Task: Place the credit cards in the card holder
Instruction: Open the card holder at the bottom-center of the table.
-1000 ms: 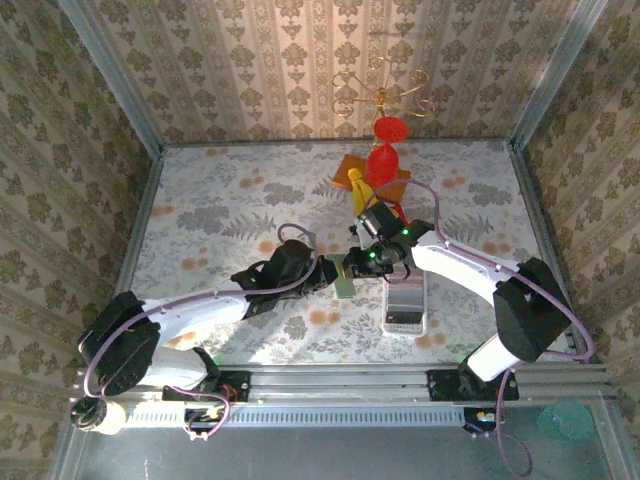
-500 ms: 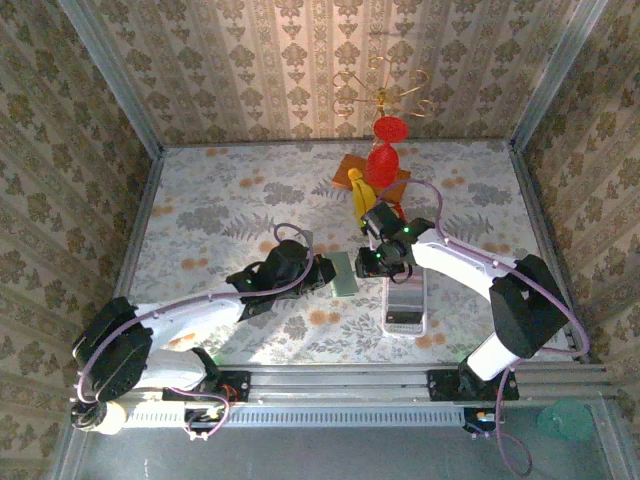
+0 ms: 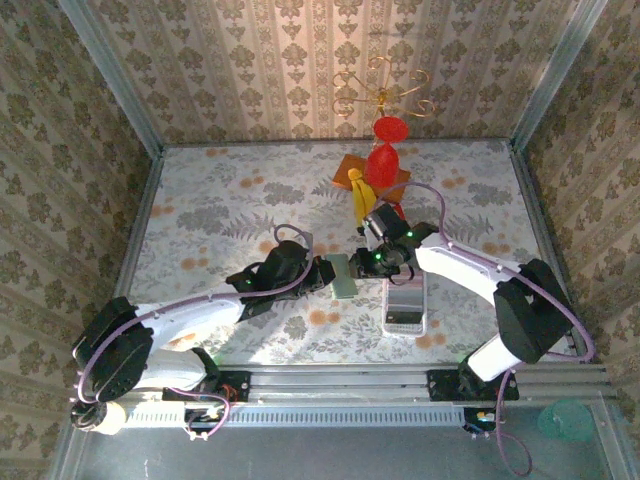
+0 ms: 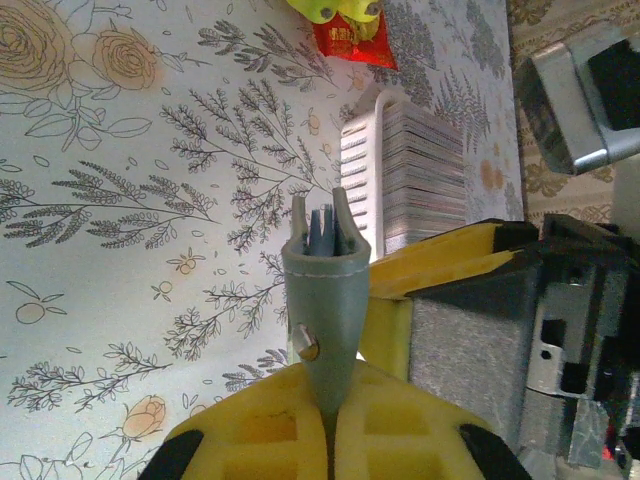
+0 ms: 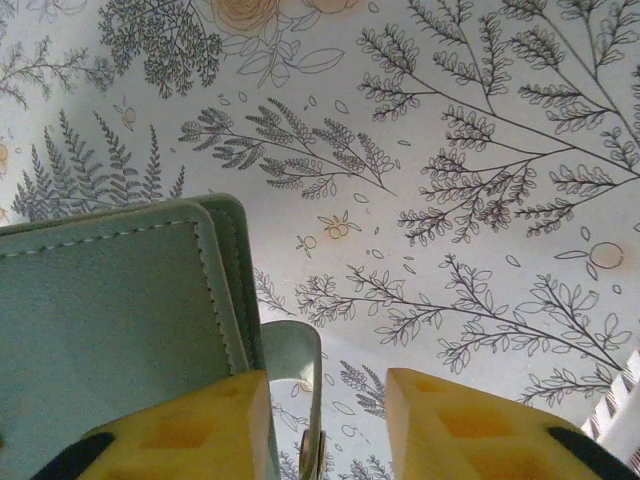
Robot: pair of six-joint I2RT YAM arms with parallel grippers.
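My left gripper (image 3: 322, 272) (image 4: 330, 395) is shut on the lower end of the sage-green card holder (image 3: 343, 275) (image 4: 325, 290), holding it upright above the table. A blue card (image 4: 322, 228) pokes out of the holder's open top. My right gripper (image 3: 366, 262) (image 5: 327, 420) is open just right of the holder (image 5: 110, 310). The holder's snap strap (image 5: 296, 360) hangs between its fingers, close to the left one, unpinched. The other credit cards (image 3: 405, 298) (image 4: 425, 170) stand as a striped row in a white tray (image 3: 404, 322) (image 4: 360, 150).
Yellow bananas and a red goblet by an orange mat (image 3: 347, 170) are behind the grippers. Papered walls with metal posts close in the flowered table (image 3: 220, 210) on three sides. The left half of the table has free room.
The right gripper has let its jaws out and drawn a little away from the holder. The left gripper has hardly moved.
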